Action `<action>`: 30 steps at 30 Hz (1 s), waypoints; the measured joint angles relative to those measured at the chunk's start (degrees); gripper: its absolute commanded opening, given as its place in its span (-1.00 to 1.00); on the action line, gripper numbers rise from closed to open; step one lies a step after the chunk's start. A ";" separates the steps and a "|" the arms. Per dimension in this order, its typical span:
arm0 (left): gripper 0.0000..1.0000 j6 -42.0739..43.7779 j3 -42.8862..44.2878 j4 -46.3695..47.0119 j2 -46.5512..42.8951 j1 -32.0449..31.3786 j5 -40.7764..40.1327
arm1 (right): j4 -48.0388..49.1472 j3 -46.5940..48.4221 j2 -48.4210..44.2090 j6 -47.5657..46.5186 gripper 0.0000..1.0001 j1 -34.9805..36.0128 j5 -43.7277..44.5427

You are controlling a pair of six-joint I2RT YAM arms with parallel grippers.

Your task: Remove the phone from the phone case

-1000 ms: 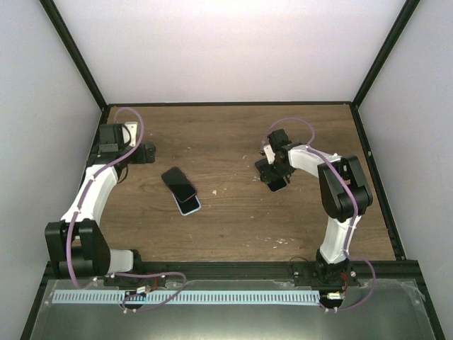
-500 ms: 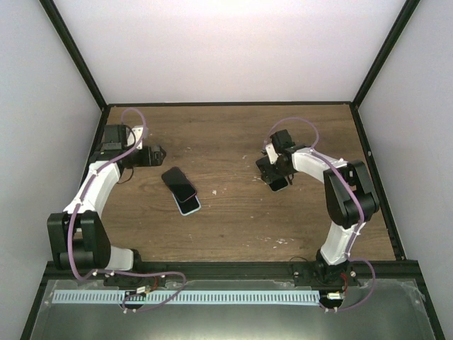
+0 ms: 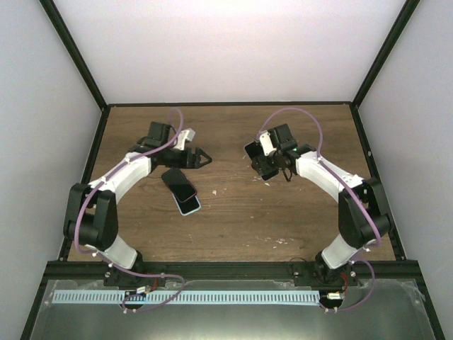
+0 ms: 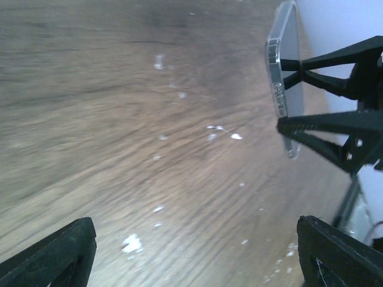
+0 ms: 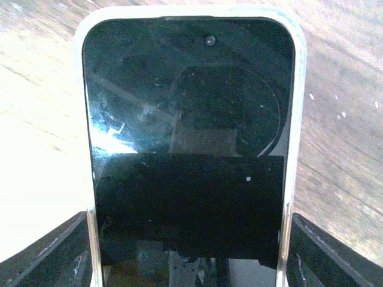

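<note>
The right gripper (image 3: 264,163) clamps the phone (image 5: 188,137), snug in its clear phone case (image 5: 292,119), above the wooden table (image 3: 233,212). The left gripper (image 3: 201,159) faces it, fingers spread wide and empty; two more phones (image 3: 181,190) lie overlapped nearby

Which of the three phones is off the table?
The clear-cased phone gripped in the right end effector; the other two lie overlapping on the table.

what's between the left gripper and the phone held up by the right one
Only bare brown wooden table, flecked white, between the open left gripper and the clear-cased black phone in the right gripper; the left wrist view shows it.
</note>
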 measured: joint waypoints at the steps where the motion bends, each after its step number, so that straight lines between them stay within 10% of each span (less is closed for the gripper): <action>1: 0.81 -1.77 0.11 1.40 0.85 -1.18 0.92 | 0.44 -0.20 -1.16 0.00 -0.02 1.03 0.13; 13: 0.56 -14.71 4.81 15.32 7.04 -8.00 8.72 | 5.92 -2.32 -4.85 -3.08 0.01 8.02 2.16; 26: -0.77 -21.73 7.58 21.53 12.04 -7.19 12.48 | 7.76 -1.03 -4.85 -5.90 0.08 9.51 1.49; 30: -1.00 -21.42 7.58 23.63 12.28 -6.05 14.88 | 8.66 -0.55 -4.85 -5.77 0.70 9.35 0.52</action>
